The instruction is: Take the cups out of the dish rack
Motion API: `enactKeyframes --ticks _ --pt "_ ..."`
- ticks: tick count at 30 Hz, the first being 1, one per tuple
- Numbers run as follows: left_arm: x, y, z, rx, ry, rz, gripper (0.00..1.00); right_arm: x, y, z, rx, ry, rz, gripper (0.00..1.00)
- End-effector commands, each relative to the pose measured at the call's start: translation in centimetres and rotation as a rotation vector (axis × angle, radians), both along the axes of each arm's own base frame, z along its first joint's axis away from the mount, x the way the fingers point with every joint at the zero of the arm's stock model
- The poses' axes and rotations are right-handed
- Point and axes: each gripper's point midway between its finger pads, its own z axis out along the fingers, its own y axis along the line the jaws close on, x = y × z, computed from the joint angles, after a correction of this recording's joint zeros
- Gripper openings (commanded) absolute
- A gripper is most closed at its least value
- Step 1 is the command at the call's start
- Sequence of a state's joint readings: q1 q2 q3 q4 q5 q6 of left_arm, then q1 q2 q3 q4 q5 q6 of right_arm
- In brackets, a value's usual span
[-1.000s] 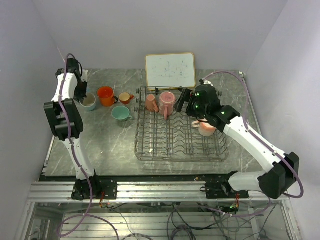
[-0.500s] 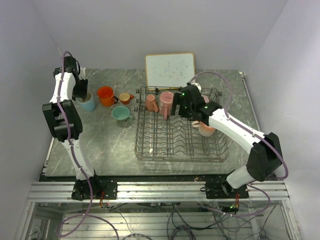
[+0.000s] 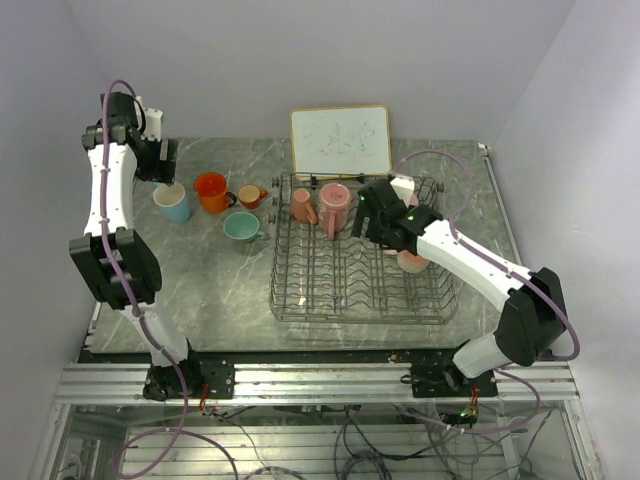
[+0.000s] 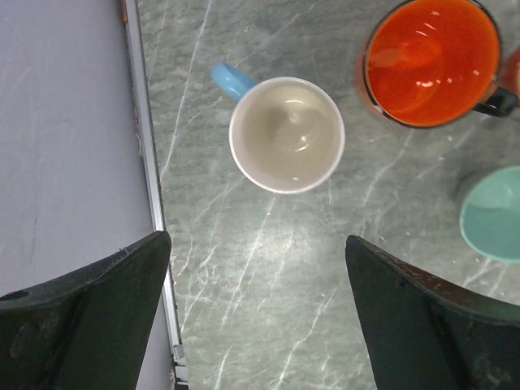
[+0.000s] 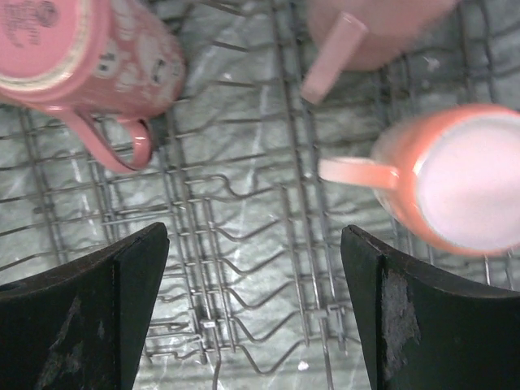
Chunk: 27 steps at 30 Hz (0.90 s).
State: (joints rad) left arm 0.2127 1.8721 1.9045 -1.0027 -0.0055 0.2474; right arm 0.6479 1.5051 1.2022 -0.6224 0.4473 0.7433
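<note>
Left gripper (image 4: pixel 256 240) hangs above the table, fingers spread wide, nothing between them. Light blue cup (image 4: pixel 286 134) stands upright on the marble below, close to the left table edge and clear of both fingers. Large orange mug (image 4: pixel 429 61) is just to its right, then small orange cup (image 3: pixel 250 195), with mint green cup (image 4: pixel 496 215) nearer the arms. All four are out of the rack.

Dish rack (image 3: pixel 350 290) sits centre-right and holds four cups. Small pink cup (image 3: pixel 303 206) and bigger pink mug (image 3: pixel 334 205) are close together at its far left corner; peach cup (image 5: pixel 463 179) and another pink cup are on the right side. Right gripper (image 5: pixel 256 236) hovers over the tines between them, fingers apart, empty.

Risks:
- A low left-arm swing could clip the blue cup and send it into the orange mug or off the near edge.
- On the right, fingers could snag tines on the way down.
- A handle could hook a tine on the lift and drag the rack.
- Glossy glaze could slip in a shallow pinch.
- The neighbouring pink cup could get knocked.
</note>
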Motion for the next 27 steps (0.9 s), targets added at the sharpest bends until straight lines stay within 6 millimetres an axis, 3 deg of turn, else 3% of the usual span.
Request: enactKeyframes --ticks 1,7,14,19,27 --pt "-2.3 -2.0 3.7 -0.058 -0.037 -0.095 0.99 -2.4 -3.5 -1.3 -0.016 0.051 -0.241 0.85" --pt "-4.9 -3.9 4.2 -0.111 -0.016 -0.171 0.99 -3.4 -4.1 -3.6 0.000 0.124 -0.423 0.78" --pt "-7.0 -6.0 4.1 -0.178 -0.004 -0.247 0.99 -1.7 -3.8 -4.8 0.015 0.091 -0.578 0.77" --pt "-7.6 -6.3 3.8 -0.182 0.003 -0.262 0.99 -0.5 -4.4 -5.1 -0.018 0.042 -0.674 0.77" --pt "-7.7 -6.5 3.8 -0.186 0.000 -0.272 0.99 -0.6 -5.3 -5.9 -0.005 0.000 -0.819 0.71"
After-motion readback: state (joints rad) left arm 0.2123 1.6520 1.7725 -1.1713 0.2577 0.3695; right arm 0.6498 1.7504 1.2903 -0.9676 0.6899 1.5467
